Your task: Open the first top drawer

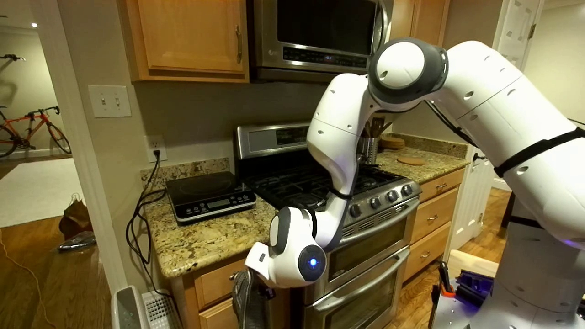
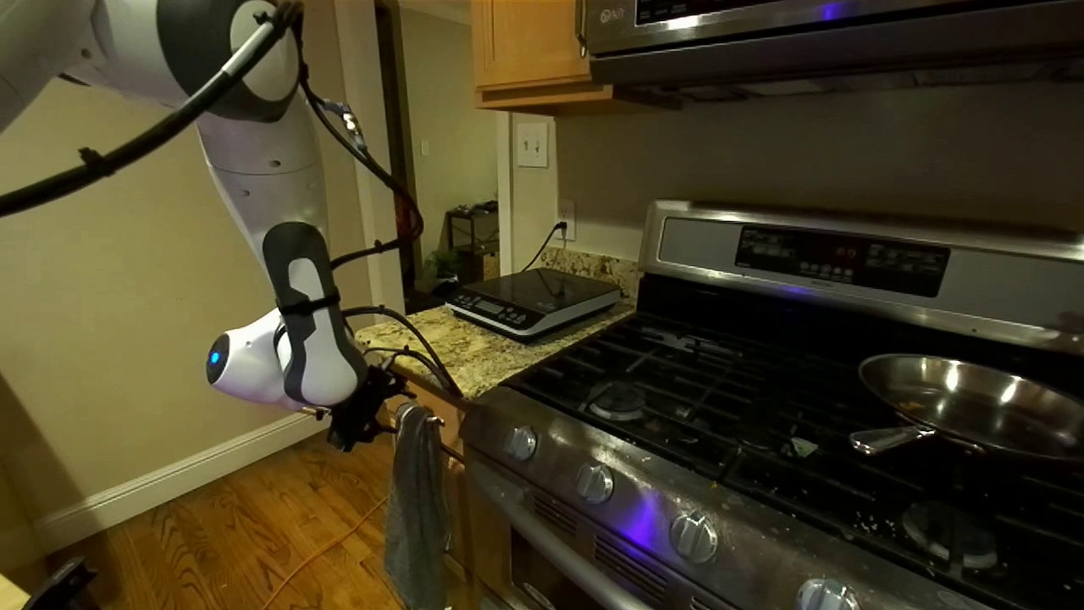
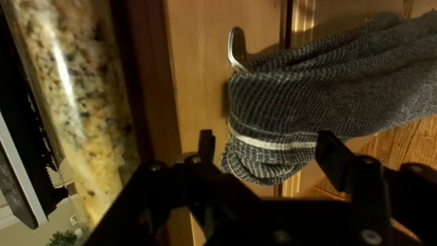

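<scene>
The speckled tan granite countertop (image 3: 88, 112) ends in a rounded front edge; beside it, in an exterior view, brown wooden floor (image 2: 254, 525) stretches to a beige wall (image 2: 127, 339). The black two-fingered gripper (image 3: 267, 148) has its fingers spread wide, clasping nothing — straight ahead, under that edge, sits the closed, honey-coloured wooden top drawer (image 3: 201, 85), a ribbed dark-grey towel (image 3: 290, 99) over its curved silvery handle (image 3: 235, 48).

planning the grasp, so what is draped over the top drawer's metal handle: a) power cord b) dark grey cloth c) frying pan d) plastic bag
b: the wrist view shows the dark grey cloth looped over the metal handle of the top drawer.
</scene>
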